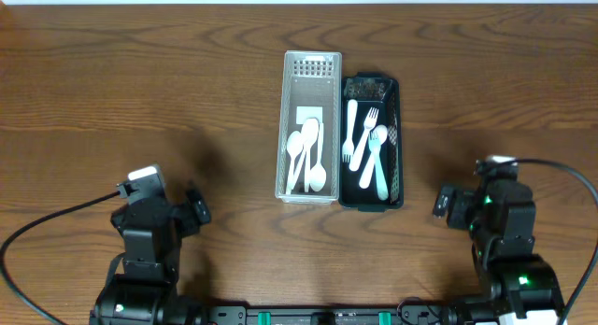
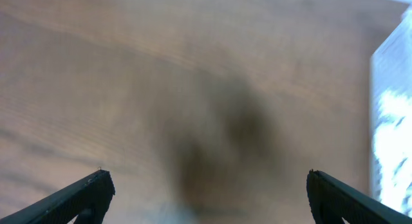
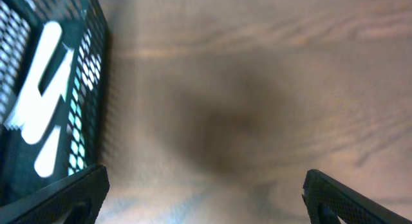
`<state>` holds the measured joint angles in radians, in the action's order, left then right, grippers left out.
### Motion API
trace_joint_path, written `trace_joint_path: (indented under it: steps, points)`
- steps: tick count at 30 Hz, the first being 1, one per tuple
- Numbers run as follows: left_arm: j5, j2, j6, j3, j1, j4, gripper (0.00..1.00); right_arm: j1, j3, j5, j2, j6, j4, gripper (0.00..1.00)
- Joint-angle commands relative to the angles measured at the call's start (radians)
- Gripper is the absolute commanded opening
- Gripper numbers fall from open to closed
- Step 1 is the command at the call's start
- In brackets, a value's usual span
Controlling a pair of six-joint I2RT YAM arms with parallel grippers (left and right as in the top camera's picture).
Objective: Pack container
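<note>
White bin [image 1: 313, 75], blk bin [image 1: 370, 88], apart from jaws

The tabletop [image 1: 140, 91] is brown wood with strong grain and a soft, low sheen. The white basket [image 1: 312, 68] looks like perforated plastic, the black basket [image 1: 399, 166] the same in a dark matt mesh. The spoons [image 1: 316, 178] and forks [image 1: 353, 129] look like smooth, pale plastic. The fingers [image 2: 77, 197] of the left pincer [image 2: 209, 195] are matt black
</note>
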<state>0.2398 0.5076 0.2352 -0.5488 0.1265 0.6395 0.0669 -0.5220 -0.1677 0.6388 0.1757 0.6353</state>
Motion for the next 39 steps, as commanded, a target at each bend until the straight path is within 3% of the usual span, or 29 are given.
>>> trace_joint_path:
  steps: [1,11,22,28,33,39]
  points:
    - [0.009,0.003,-0.006,0.007,0.004,0.051,0.98,0.009,0.055,0.007,-0.026,0.014,0.029,0.99]
    - [0.009,0.013,-0.006,0.007,0.004,0.145,0.98,0.009,0.105,0.008,-0.023,0.014,0.174,0.99]
    - [0.009,0.013,-0.006,0.007,0.004,0.145,0.98,0.009,0.105,0.008,-0.031,0.014,0.188,0.99]
    - [0.009,0.013,-0.006,0.007,0.004,0.145,0.98,0.007,0.106,0.034,-0.206,0.006,0.232,0.99]
    - [0.009,0.013,-0.006,0.007,0.004,0.145,0.98,0.009,0.148,0.15,-0.422,-0.097,0.122,0.99]
    - [0.009,0.013,-0.006,0.007,0.004,0.145,0.98,0.003,0.334,0.149,-0.546,-0.203,-0.243,0.99]
